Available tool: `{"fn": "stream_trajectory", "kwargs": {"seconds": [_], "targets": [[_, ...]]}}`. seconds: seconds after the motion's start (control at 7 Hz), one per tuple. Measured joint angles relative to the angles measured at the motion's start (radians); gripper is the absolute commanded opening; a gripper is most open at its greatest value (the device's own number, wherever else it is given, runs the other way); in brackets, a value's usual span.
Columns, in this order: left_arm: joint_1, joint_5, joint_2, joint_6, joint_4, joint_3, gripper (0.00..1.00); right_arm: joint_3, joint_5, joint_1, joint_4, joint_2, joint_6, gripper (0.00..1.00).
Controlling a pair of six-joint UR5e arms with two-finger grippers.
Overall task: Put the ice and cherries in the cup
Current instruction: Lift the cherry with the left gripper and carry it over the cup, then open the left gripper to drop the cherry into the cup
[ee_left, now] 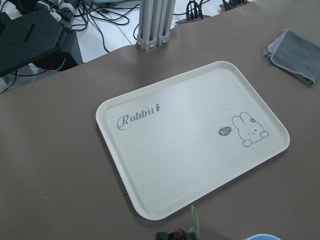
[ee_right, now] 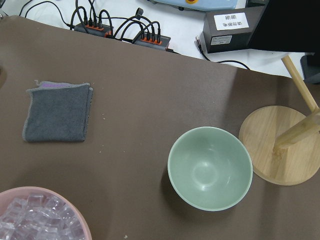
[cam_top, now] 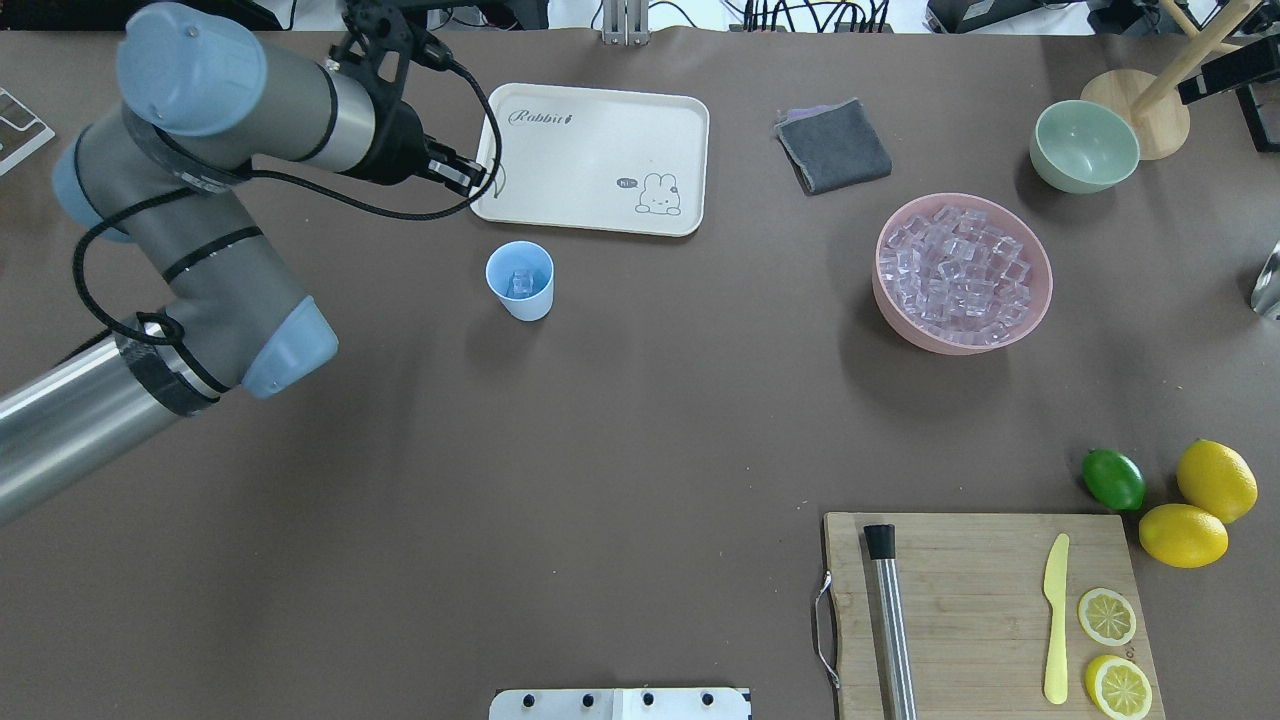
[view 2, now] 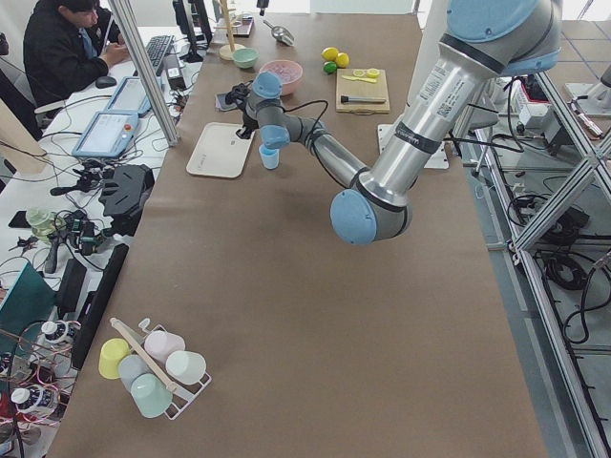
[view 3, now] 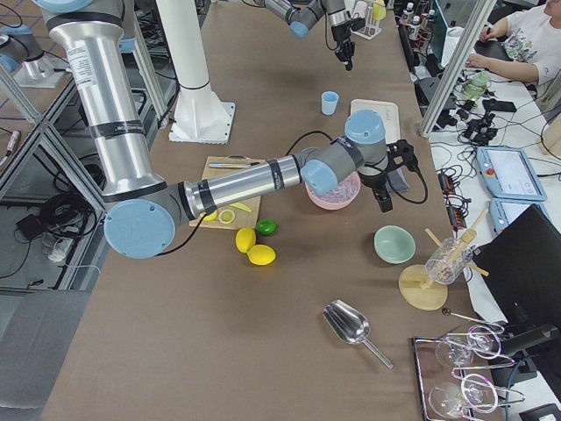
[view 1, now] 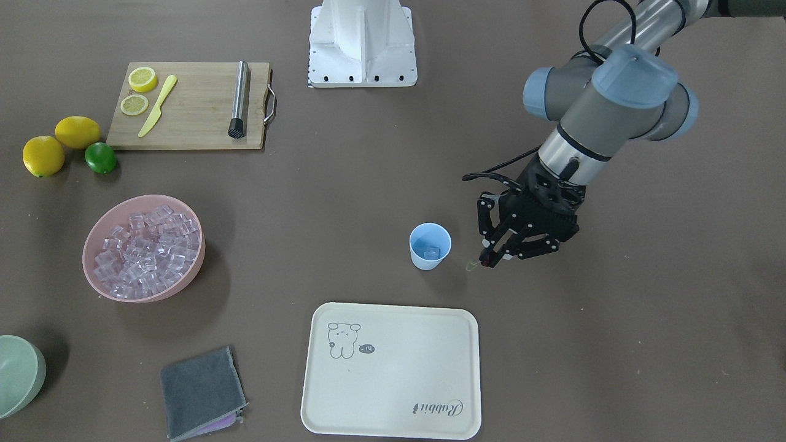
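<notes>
The light-blue cup (view 1: pixel 430 247) stands upright on the table near the tray and shows in the overhead view (cam_top: pixel 520 281) too. It holds ice cubes (cam_top: pixel 520 284). Many more ice cubes (view 1: pixel 148 247) fill the pink bowl (cam_top: pixel 1040 300). My left gripper (view 1: pixel 491 259) hovers just beside the cup, apart from it. It is shut on a small dark cherry (ee_left: pixel 175 234) whose green stem (view 1: pixel 473 265) sticks out. My right gripper (view 3: pixel 383 197) shows only in the exterior right view, above the table between the pink bowl and the pale green bowl; it is open.
A cream tray (view 1: pixel 393 368) lies next to the cup. A grey cloth (view 1: pixel 202 393), a pale green bowl (cam_top: pixel 1085 145), a cutting board (view 1: pixel 190 104) with lemon slices, knife and muddler, whole lemons and a lime (view 1: pixel 100 158) lie around. A wooden stand (ee_right: pixel 282 145) is by the green bowl.
</notes>
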Motion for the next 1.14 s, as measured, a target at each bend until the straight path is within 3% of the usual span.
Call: {"fn": "stream_trajectory", "kwargs": {"seconds": [0.57,0.86,1.0,1.14], "targets": [[0.113,0.123,0.012,-0.008,-0.051,0.012,0.0,0.004,-0.002,0.002,0.001,-0.008,-0.005,1.0],[0.133,0.141,0.023,-0.02,-0.059,0.017,0.0,0.008,-0.004,0.003,0.001,-0.011,-0.003,1.0],[0.136,0.142,0.031,-0.021,-0.061,0.017,0.38,0.009,-0.005,0.004,0.001,-0.014,-0.003,1.0],[0.137,0.141,0.039,-0.02,-0.074,0.018,0.97,0.011,-0.006,0.004,0.001,-0.015,-0.002,1.0]]}}
